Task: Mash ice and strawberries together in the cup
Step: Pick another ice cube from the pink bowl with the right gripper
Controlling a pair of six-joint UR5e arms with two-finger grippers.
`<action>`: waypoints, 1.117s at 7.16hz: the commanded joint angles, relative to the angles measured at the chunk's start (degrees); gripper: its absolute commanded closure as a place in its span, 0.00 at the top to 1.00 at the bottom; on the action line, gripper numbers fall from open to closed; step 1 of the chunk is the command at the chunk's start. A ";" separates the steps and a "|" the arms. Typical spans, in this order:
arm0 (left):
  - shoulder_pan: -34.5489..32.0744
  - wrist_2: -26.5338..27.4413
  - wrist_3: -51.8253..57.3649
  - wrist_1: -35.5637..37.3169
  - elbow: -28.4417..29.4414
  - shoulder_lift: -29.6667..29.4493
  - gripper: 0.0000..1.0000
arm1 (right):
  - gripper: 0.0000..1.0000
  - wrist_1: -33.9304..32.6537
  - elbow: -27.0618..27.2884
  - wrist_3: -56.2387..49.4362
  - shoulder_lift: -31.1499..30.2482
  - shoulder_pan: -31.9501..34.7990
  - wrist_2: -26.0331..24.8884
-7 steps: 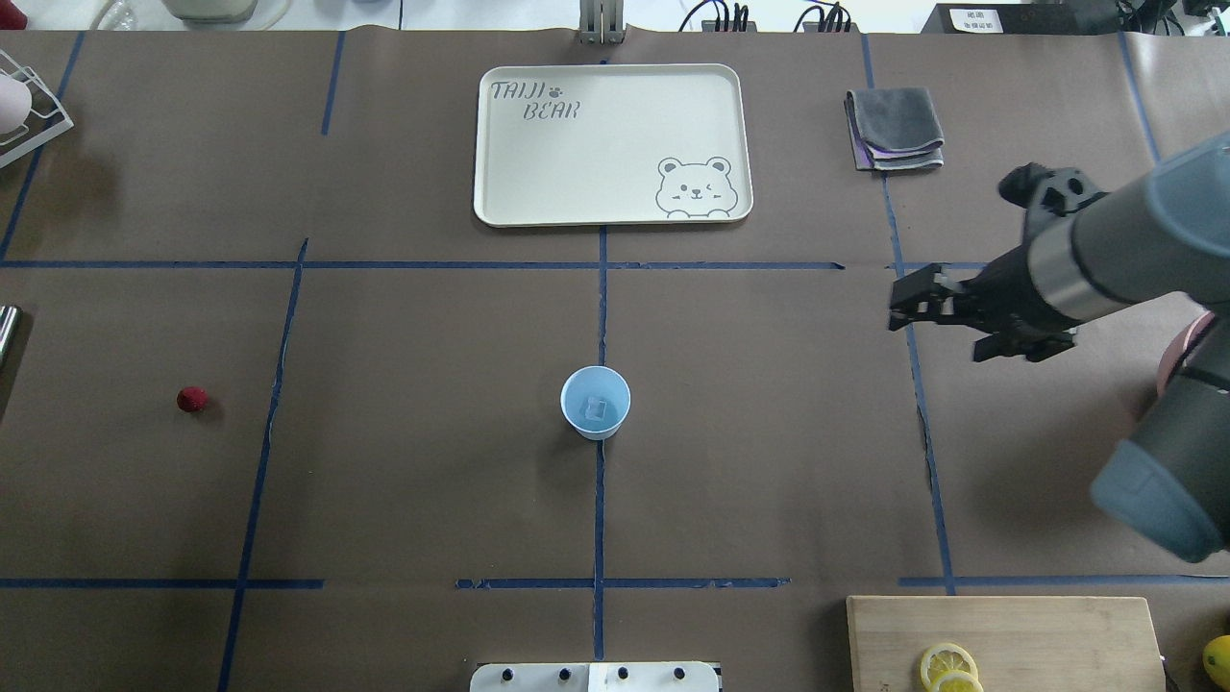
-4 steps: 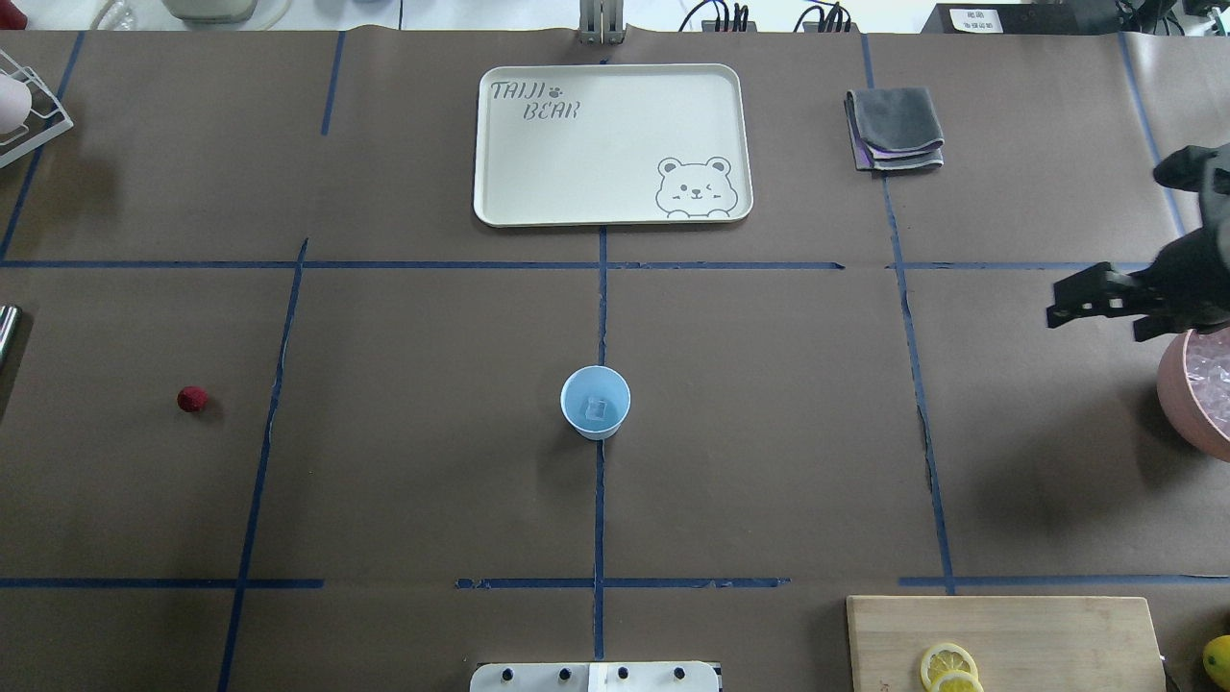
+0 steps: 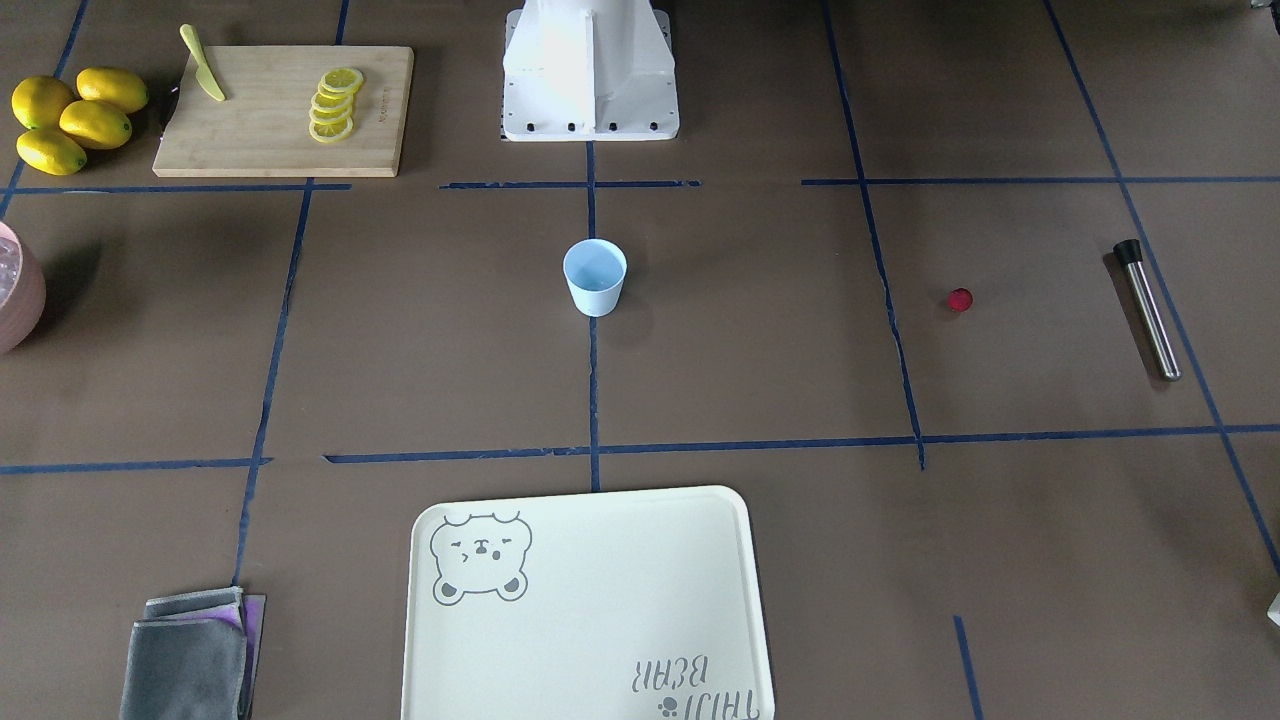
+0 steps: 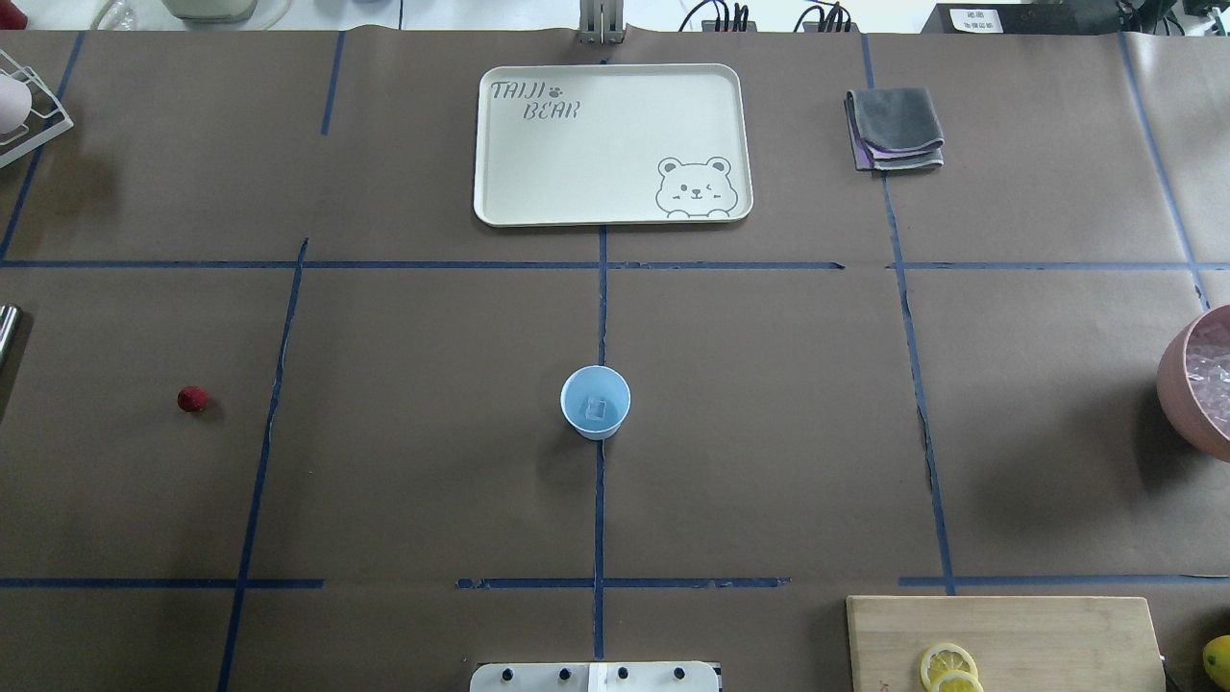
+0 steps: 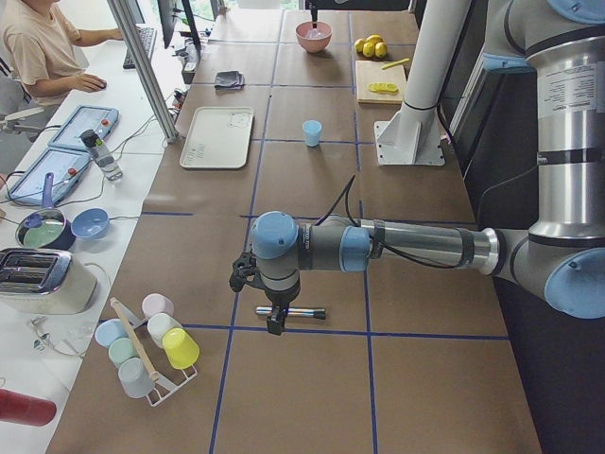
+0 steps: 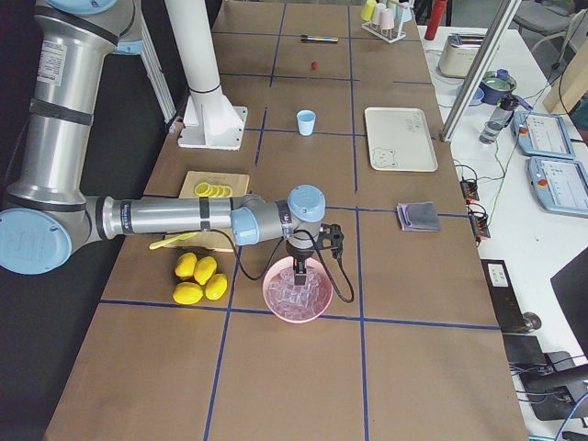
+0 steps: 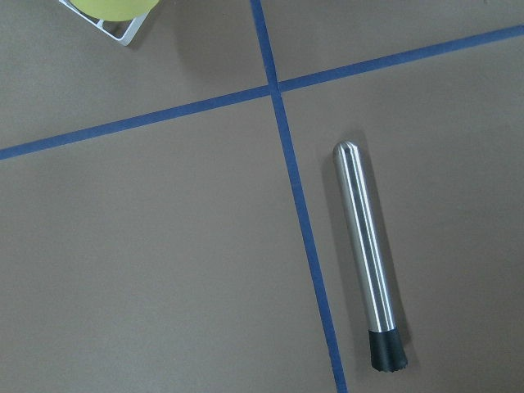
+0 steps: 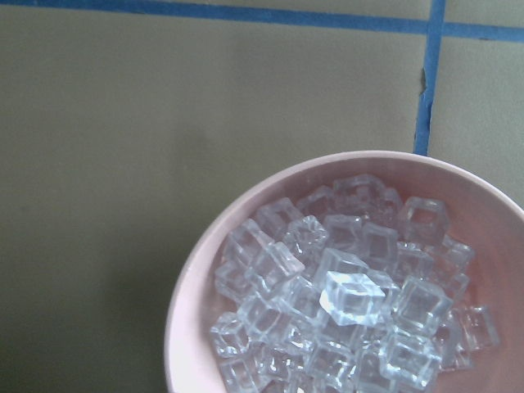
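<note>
I cannot tell if left fingers [image 5: 275, 324] or right fingers [image 6: 299, 272] are open; the cup [image 3: 595, 282] stands mid-table, strawberry [image 4: 192, 399] well apart, and slippery ice [image 8: 352, 299] from the pink bowl [image 8: 182, 319] could drop in transit.

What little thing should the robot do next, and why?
Probably lower the right gripper into the round pink bowl just below it to pinch a clear ice cube; the pale-blue plastic cup seems to hold only one.
</note>
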 commanded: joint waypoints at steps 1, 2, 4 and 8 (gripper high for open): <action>0.06 0.00 0.00 -0.01 0.06 0.00 1.00 | 0.99 8.28 -7.26 -1.46 0.02 0.07 0.17; -0.02 0.00 0.00 -0.01 0.06 0.00 1.00 | 0.99 11.30 -8.79 -0.50 0.54 -0.01 0.17; 0.06 0.00 0.09 -0.09 -0.02 0.35 1.00 | 0.94 11.59 -8.36 -0.23 0.72 -0.02 0.17; 0.06 0.00 0.09 -0.18 -0.02 0.44 1.00 | 0.92 13.62 -9.07 -0.23 0.72 -0.10 -0.09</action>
